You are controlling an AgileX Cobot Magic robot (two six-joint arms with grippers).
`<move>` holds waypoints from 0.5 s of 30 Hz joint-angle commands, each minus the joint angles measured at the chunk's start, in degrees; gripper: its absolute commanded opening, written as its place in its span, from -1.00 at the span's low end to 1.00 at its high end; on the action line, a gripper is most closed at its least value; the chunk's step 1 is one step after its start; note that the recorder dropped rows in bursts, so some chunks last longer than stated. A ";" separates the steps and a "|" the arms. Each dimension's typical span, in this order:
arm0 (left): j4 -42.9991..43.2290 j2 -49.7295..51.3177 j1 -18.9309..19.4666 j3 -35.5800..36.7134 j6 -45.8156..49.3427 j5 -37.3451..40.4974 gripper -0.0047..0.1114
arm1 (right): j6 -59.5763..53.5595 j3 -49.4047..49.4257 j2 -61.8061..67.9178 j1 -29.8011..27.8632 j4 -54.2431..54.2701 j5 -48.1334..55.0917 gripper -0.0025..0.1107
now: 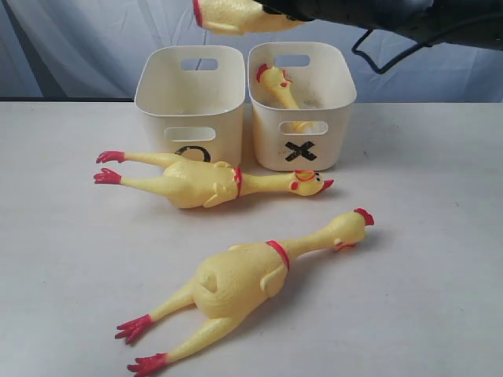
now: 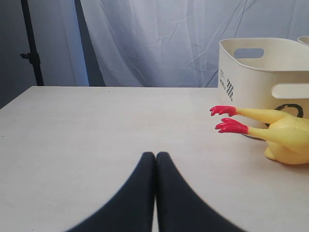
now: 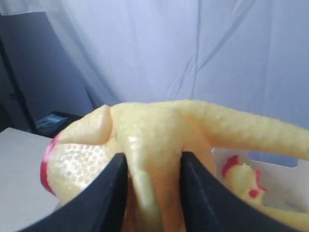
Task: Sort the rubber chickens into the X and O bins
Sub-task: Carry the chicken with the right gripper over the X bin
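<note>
1. Clamping the held chicken (image 3: 159, 130) between the black fingers of the right gripper (image 3: 154, 193), jaws narrowed onto both sides of the yellow body; hung high over the rear of the two bins in the exterior view.
2. Hovering low over the table (image 2: 96, 125), jaws pressed fully together with nothing between them: left gripper (image 2: 155, 162).
3. Standing side by side at the back of the table, marks facing the camera: O bin (image 1: 189, 94) on the left, X bin (image 1: 314, 118) on the right. Both cream, round-cornered, with handle slots.
4. Leaning inside the X bin, head uppermost near the wall next to the O bin: binned chicken (image 1: 277, 85), small, red comb showing. Of the O bin's inside, only bare cream wall in view.
5. Lying on the table just in front of the O bin and partly covering its mark: far chicken (image 1: 204, 184), long, red feet toward the left, head reaching in front of the X bin.
6. Lying nearer the camera, apart from the far chicken: near chicken (image 1: 244, 275), long, feet toward the lower left, head toward the upper right.
7. Counted: four chickens (one gripped, one in the X bin, two on the table); two bins.
</note>
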 commanded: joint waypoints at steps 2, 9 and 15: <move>-0.39 -0.29 0.19 0.30 0.00 -0.33 -0.92 | -5.02 0.11 1.94 -3.96 -0.56 -6.26 -0.97; -0.39 -0.29 0.19 0.30 0.00 -0.33 -0.92 | -34.52 0.11 6.64 -4.19 -0.33 -8.90 -0.97; -0.39 -0.29 0.19 0.30 0.00 -0.33 -0.92 | -52.98 0.11 9.73 -4.19 0.06 -11.11 -0.97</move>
